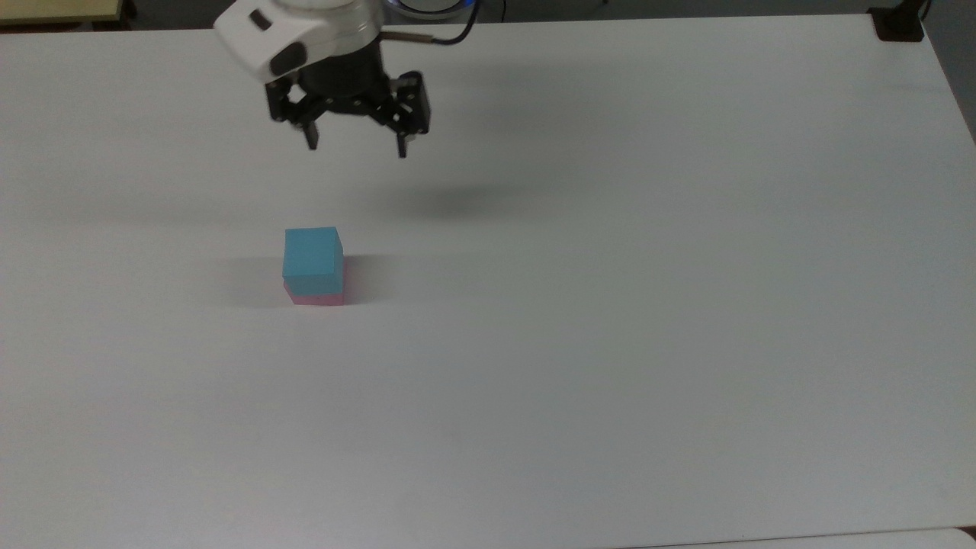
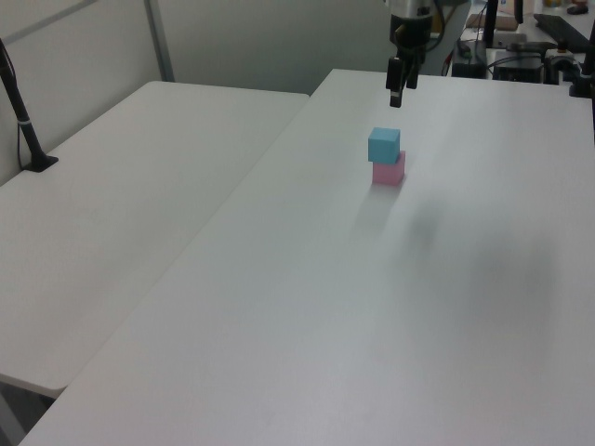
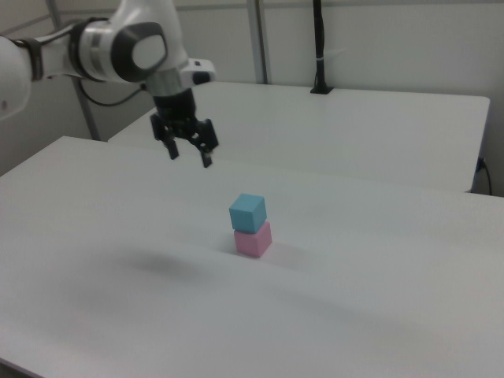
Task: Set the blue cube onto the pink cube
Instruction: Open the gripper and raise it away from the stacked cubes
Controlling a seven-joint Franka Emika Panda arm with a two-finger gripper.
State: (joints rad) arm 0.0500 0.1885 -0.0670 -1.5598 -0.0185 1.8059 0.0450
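- Around the stack, the broad matte white table (image 1: 610, 343) is lying bare, and a second white table (image 2: 121, 214) is sitting alongside it, at the left view's left.
- On that second table a black post (image 2: 20, 111) is standing on a small foot about midway along the back edge, well apart from the cubes.
- A thin black cable (image 1: 435, 34) is looping off the white arm (image 3: 118, 47) behind the wrist, clear of the cubes.
- Nothing is standing between the claw and the stack.
- The small light sky-blue matte cube (image 1: 312, 259) is sitting on top of the small pastel pink matte cube (image 1: 320, 296), touching it and turned slightly askew, so that pink edges are peeking out at the near and right sides in the top view.
- The black two-finger gripper (image 1: 355, 145) is hanging in the air, well apart from the stack, farther back and toward the top view's right; in the right view it is showing up and to the left of the cubes.
- Its slim dark fingers (image 1: 310, 139) are spreading wide and gripping nothing.
- Both cubes are showing plain flat faces and crisp edges.
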